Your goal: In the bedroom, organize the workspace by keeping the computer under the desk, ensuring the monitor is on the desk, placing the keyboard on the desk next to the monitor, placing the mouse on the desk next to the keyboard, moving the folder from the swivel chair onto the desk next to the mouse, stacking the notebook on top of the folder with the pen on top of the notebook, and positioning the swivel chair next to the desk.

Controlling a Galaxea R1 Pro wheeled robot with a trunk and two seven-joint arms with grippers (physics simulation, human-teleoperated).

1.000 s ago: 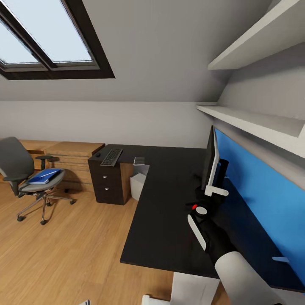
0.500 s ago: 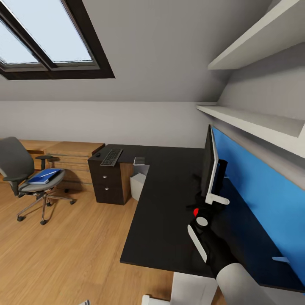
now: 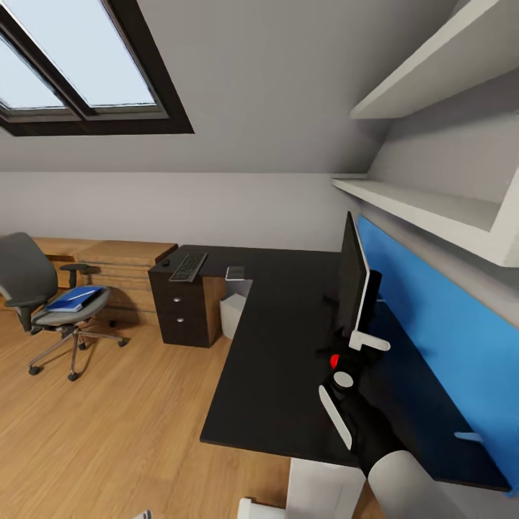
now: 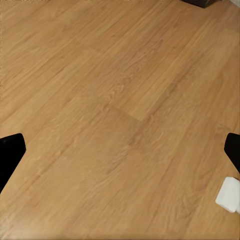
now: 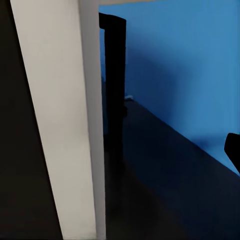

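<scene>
Compared with a second ago, the wide black-fronted, grey-backed monitor (image 3: pixel 353 277) is seen shifted slightly along the glossy black L-shaped desk (image 3: pixel 274 360), standing edge-on just in front of the right gripper (image 3: pixel 344 355). In the right wrist view its pale edge (image 5: pixel 65 120) is seen close up against the claw, though a grip cannot be confirmed. Wood plank floor (image 4: pixel 120 120) is shown between the left gripper's (image 4: pixel 120 150) widely parted, empty fingertips (image 4: pixel 10 150).

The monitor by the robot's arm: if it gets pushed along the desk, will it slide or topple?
Probably slides on the glossy desk. The monitor is wide, thin and upright on a narrow stand, so a high push could tip it. A low push seems safer.
</scene>
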